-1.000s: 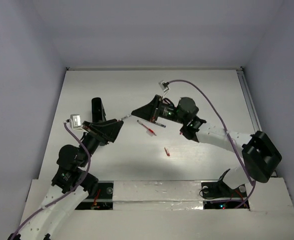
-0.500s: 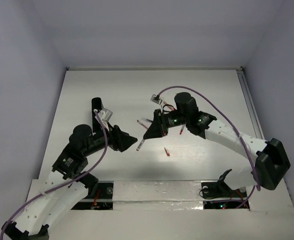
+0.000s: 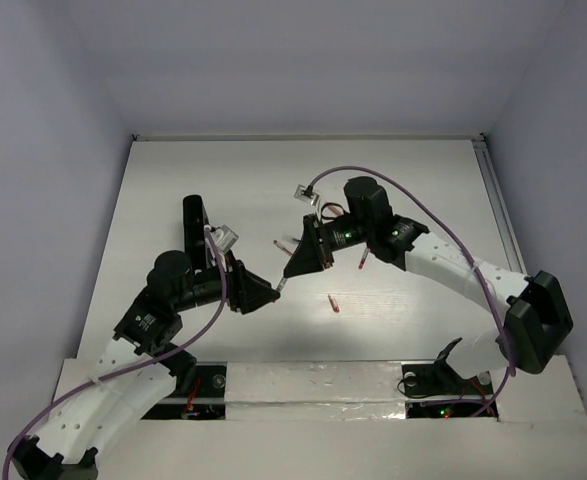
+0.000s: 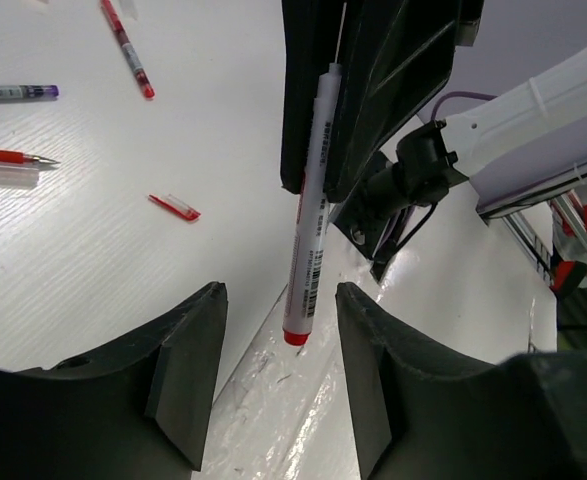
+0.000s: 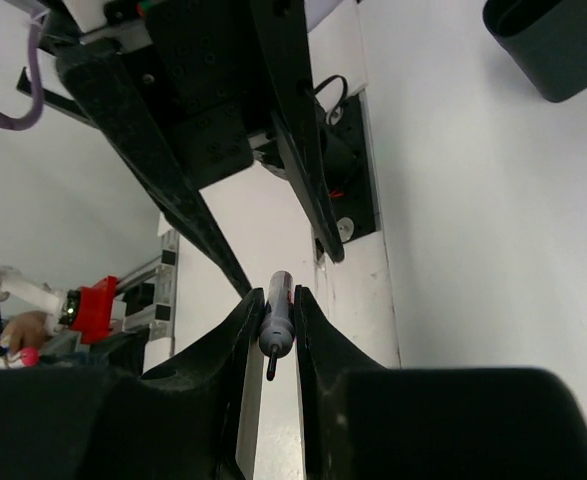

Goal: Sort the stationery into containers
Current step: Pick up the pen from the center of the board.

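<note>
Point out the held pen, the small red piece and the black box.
pen (image 4: 311, 215), left wrist view, mid-barrel.
red piece (image 4: 175, 207), left wrist view, its middle.
box (image 3: 193, 212), top view, far end.

Bright, even overhead light washes the white counter (image 3: 413, 190), a soft shadow pooling just below the left claw (image 3: 274, 292); wrist views bend at edges, nearest parts soft-focused.
</note>
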You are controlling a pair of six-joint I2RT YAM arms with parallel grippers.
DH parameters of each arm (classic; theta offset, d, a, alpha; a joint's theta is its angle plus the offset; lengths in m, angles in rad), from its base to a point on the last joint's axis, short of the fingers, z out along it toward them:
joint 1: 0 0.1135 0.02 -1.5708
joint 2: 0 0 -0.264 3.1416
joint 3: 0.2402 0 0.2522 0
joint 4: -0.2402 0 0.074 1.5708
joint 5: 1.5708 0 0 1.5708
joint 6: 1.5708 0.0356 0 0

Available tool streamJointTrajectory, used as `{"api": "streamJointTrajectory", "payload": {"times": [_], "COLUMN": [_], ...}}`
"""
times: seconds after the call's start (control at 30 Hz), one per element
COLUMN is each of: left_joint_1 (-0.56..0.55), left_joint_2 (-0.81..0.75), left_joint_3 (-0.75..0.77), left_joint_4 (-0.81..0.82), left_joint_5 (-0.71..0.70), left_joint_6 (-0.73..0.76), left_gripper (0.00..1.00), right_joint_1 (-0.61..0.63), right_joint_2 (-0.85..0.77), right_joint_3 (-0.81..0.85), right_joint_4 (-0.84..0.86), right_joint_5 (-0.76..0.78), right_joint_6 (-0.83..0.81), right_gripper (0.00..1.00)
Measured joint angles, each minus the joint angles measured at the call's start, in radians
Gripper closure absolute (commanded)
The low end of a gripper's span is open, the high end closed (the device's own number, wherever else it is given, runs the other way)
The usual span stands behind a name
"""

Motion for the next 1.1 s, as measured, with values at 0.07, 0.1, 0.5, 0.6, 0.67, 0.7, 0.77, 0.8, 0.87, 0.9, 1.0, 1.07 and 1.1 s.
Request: {"api": "streamJointTrajectory", "payload": {"times": [0.07,0.1,0.5,0.6,0.67,0.7,0.77,0.8,0.87,0.9,1.0,1.07,1.1], "left_joint_1": [0.000,0.000,0.000,0.001,0.001,0.001,0.001,0.001,0.002,0.002,0.002,0.002,0.002], "left_joint_2": [0.007,0.010,0.048,0.059,0.066,0.069,0.074,0.074,0.077,0.077,0.077,0.075,0.073], "left_joint_3": [-0.011,-0.017,-0.048,-0.050,-0.050,-0.050,-0.050,-0.050,-0.050,-0.050,-0.050,-0.050,-0.050], "left_joint_4": [0.022,0.034,0.134,0.142,0.145,0.145,0.145,0.145,0.145,0.145,0.142,0.140,0.139], "left_joint_5": [0.012,0.018,0.063,0.064,0.066,0.068,0.069,0.069,0.071,0.067,0.058,0.053,0.049], "left_joint_6": [-0.008,-0.015,-0.061,-0.066,-0.068,-0.068,-0.068,-0.068,-0.067,-0.060,-0.056,-0.056,-0.055], "left_gripper": [0.58,0.59,0.80,0.77,0.77,0.78,0.84,0.91,1.00,1.00,1.00,1.00,1.00], "right_joint_1": [0.000,-0.001,0.000,0.000,0.001,0.002,0.002,0.002,0.002,0.002,0.002,0.002,0.002], "right_joint_2": [0.010,0.015,0.108,0.120,0.127,0.129,0.134,0.137,0.140,0.143,0.145,0.145,0.145], "right_joint_3": [0.000,0.001,0.021,0.034,0.042,0.046,0.051,0.053,0.056,0.057,0.061,0.063,0.065], "right_joint_4": [0.029,0.041,0.124,0.124,0.126,0.126,0.126,0.126,0.124,0.123,0.117,0.109,0.105], "right_joint_5": [-0.014,-0.021,-0.082,-0.086,-0.087,-0.087,-0.087,-0.091,-0.094,-0.097,-0.096,-0.093,-0.092], "right_joint_6": [0.018,0.024,0.082,0.082,0.081,0.081,0.081,0.082,0.081,0.082,0.075,0.069,0.066], "right_gripper": [1.00,1.00,1.00,1.00,1.00,1.00,1.00,1.00,1.00,1.00,1.00,0.96,0.89]}}
